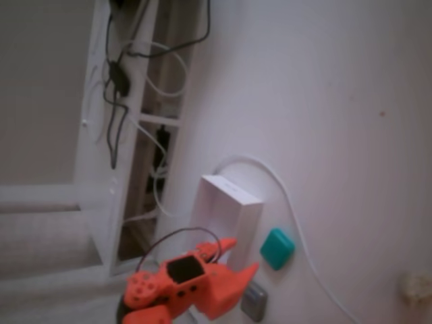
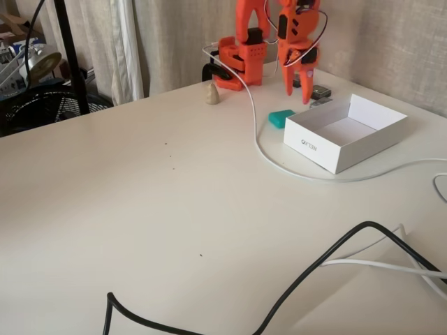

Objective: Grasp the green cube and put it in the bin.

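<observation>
Beside the bin (image 2: 328,150) lies the green cube (image 2: 281,118); above, the gripper (image 2: 297,86) hangs empty, fingers apart

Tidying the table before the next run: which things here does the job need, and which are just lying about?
Needed: green cube, white box, end effector.
Lying about: white cable, black cable, small grey block, beige cone-shaped thing.
</observation>
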Robot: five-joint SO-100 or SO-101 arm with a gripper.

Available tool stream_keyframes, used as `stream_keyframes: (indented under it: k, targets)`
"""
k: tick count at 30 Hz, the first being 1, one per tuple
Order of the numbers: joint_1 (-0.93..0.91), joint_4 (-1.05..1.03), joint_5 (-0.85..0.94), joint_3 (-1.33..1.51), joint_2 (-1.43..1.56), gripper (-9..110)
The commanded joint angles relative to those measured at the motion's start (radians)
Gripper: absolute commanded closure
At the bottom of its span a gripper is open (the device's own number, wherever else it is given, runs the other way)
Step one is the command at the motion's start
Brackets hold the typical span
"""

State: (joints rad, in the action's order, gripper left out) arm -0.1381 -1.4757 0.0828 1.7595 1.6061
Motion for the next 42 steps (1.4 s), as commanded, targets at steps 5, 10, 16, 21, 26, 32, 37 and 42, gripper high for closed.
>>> stream_keyframes:
  k: [5,10,16,21,26,32,37,42]
  targets:
    - [-0.005,0.044,0.018,0.098,-0.020,81]
    - [-0.015,0.069,0.023,0.132,-0.054,80]
    - [-0.020,0.098,0.034,0.130,-0.092,78]
    - [-0.023,0.101,0.043,0.126,-0.092,77]
    - [-0.020,0.109,0.061,0.132,-0.084,76]
    - [-0.029,0.126,0.084,0.164,-0.097,75]
    - [-0.034,0.135,0.084,0.170,-0.127,75]
    - [-0.052,0.156,0.084,0.170,-0.153,75]
